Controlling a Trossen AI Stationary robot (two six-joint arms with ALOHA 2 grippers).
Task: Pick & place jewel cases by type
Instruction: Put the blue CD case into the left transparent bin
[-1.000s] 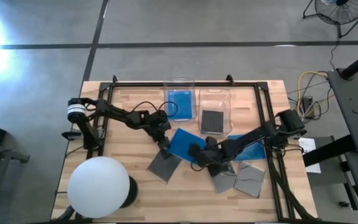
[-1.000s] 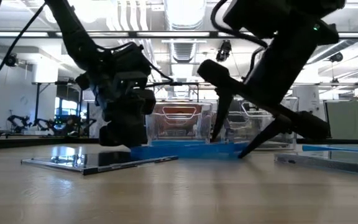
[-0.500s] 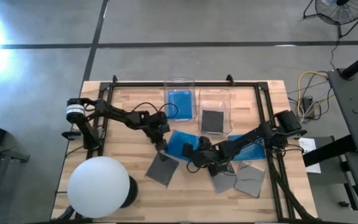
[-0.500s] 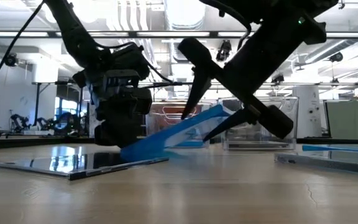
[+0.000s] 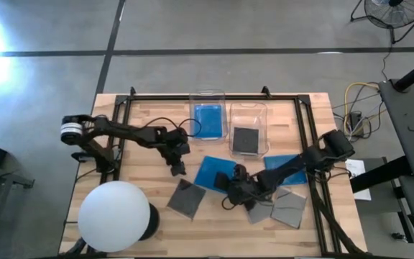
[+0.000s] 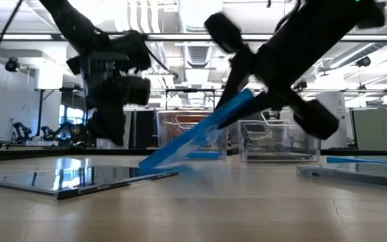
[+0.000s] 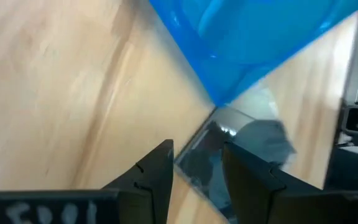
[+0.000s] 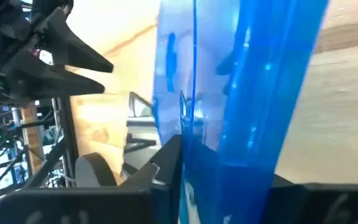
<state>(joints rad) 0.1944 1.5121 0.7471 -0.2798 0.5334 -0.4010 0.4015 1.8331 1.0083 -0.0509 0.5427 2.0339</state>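
A bright blue jewel case [image 5: 213, 173] stands tilted in the middle of the table, with my right gripper [image 5: 232, 188] shut on its raised side. My left gripper [image 5: 175, 168] hangs open just left of it, above the wood and touching nothing. A grey jewel case [image 5: 186, 198] lies flat near the left gripper. Two more grey cases [image 5: 259, 211] [image 5: 290, 208] lie under the right arm. A second blue case [image 5: 286, 164] lies flat by that arm. The far bins hold a blue case [image 5: 208, 119] and a grey case [image 5: 245, 140]. My right gripper pinches the blue case's raised edge [image 6: 244, 101] between its two fingers, one on the upper face [image 6: 224, 30] and one beneath. The fingers come slanting down from the table's right. The case is tilted, with its opposite edge [image 6: 145, 163] on the table.
Two clear bins [image 5: 207, 95] [image 5: 248, 108] stand side by side at the far middle. A white globe [image 5: 113, 216] fills the near left corner. A black frame [image 5: 214, 97] runs along the table's far and side edges.
My right gripper has shut on the blue case's right edge and raised it. The case, flat a second ago, now stands tilted with its left edge on the table. My left gripper has risen off the case and drawn back toward the table's left.
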